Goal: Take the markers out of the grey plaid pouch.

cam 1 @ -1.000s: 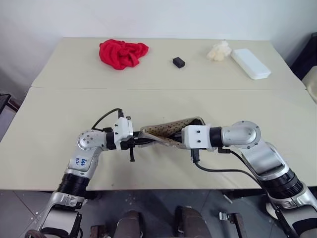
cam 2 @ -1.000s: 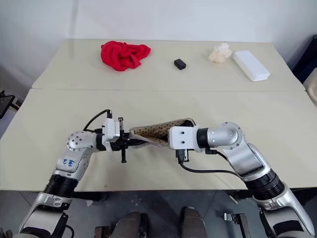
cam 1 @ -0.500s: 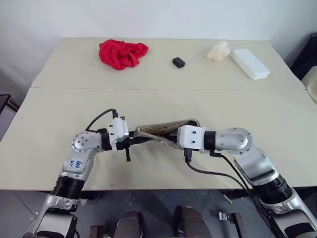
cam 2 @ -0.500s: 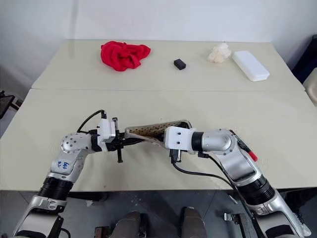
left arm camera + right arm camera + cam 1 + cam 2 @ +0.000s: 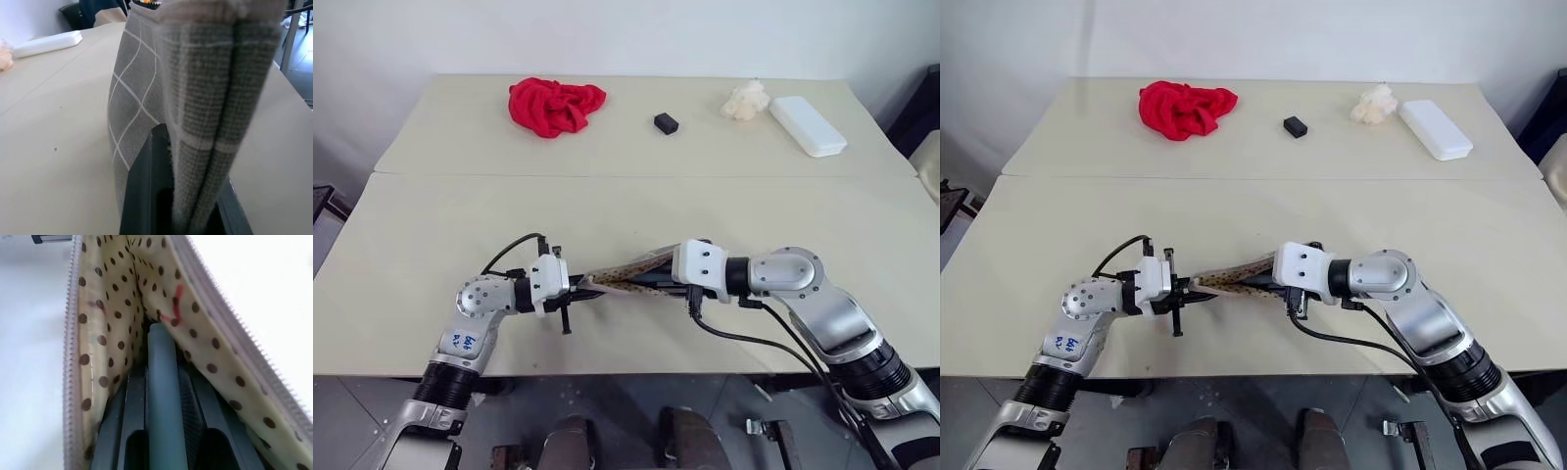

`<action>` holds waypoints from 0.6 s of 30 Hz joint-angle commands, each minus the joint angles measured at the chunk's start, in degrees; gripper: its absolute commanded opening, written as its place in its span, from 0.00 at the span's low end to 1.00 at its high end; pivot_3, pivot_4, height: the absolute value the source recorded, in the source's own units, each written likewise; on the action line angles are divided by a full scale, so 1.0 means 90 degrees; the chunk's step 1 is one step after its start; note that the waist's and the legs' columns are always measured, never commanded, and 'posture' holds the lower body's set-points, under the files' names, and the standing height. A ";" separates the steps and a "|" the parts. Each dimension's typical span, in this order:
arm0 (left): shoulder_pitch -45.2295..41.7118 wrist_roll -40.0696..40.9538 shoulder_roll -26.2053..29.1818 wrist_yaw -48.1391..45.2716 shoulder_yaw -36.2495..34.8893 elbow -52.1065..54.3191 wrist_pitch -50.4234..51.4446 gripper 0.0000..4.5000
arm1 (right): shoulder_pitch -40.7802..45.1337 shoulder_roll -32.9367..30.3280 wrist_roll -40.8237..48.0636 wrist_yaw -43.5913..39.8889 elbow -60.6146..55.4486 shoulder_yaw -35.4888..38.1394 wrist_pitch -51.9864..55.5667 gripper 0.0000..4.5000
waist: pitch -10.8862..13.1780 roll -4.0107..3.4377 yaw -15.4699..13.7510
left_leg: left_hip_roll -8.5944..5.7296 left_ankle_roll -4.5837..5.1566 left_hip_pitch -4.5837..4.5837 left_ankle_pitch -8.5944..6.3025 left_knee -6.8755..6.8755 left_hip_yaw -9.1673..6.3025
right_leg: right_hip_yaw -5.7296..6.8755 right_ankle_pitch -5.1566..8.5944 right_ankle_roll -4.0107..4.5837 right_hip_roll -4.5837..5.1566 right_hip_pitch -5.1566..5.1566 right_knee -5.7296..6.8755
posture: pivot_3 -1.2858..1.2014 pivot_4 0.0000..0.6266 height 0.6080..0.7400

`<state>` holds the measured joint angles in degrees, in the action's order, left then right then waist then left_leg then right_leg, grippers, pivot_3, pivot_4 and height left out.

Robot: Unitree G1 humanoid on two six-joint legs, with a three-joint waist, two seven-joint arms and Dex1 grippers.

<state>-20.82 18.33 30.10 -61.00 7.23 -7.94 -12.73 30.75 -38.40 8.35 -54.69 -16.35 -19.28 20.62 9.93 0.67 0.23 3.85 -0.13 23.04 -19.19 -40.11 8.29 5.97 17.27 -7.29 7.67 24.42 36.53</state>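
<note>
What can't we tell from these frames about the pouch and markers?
- Marker count: in the right wrist view the right gripper holds one green marker inside the pouch; any others are hidden by the dotted lining.
- Pouch interior: in the eye views the right gripper covers the pouch mouth.
- Left gripper: fabric folds hide the pinch point.
- Small black block: too small to identify.
</note>
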 commanded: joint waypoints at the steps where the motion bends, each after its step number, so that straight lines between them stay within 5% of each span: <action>1: 0.0194 -0.0158 0.0344 -0.0088 -0.0280 -0.0384 0.0033 0.00 | -0.0056 -0.0221 0.0479 -0.0418 0.0142 0.0857 -0.0741 0.11 | 0.0000 0.0000 -0.0006 | 0.0000 0.0000 0.0000 0.0000 0.0000 0.0000 | 0.0000 0.0000 0.0000 0.0000 -0.0001 -0.0002 | 0.52 0.24 1.00; 4: 0.0126 -0.0177 0.0355 -0.0129 -0.0249 -0.0499 -0.0009 0.00 | -0.0104 0.0120 0.1323 -0.0322 0.0279 0.1367 -0.0508 0.11 | 0.0000 0.0001 -0.0016 | -0.0001 0.0001 0.0000 0.0000 0.0001 0.0000 | 0.0000 0.0000 0.0000 0.0000 -0.0001 -0.0003 | 0.52 0.24 1.00; 9: 0.0115 -0.0226 0.0374 -0.0153 -0.0277 -0.0597 -0.0096 0.00 | -0.0099 -0.0446 0.0116 -0.0311 0.0844 0.1096 -0.1287 0.11 | 0.0000 -0.0001 -0.0022 | -0.0001 0.0002 -0.0006 -0.0001 -0.0003 0.0001 | 0.0000 -0.0001 0.0000 0.0004 -0.0008 -0.0002 | 0.52 0.24 1.00; 18: 0.0119 -0.0215 0.0261 -0.0091 -0.0362 -0.0514 -0.0010 0.00 | -0.0508 -0.0015 0.2277 -0.0799 -0.0325 0.1954 -0.0436 0.11 | 0.0001 -0.0003 -0.0042 | 0.0001 -0.0001 -0.0004 0.0001 0.0002 0.0005 | -0.0001 0.0000 0.0000 0.0000 -0.0001 -0.0001 | 0.52 0.24 1.00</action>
<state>-19.88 15.99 32.42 -62.01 5.07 -13.88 -13.03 26.44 -37.95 25.20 -61.81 -16.14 -5.48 15.60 9.95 0.64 -0.15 3.86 -0.13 23.01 -19.19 -40.14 8.32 5.96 17.26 -7.29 7.68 24.37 36.52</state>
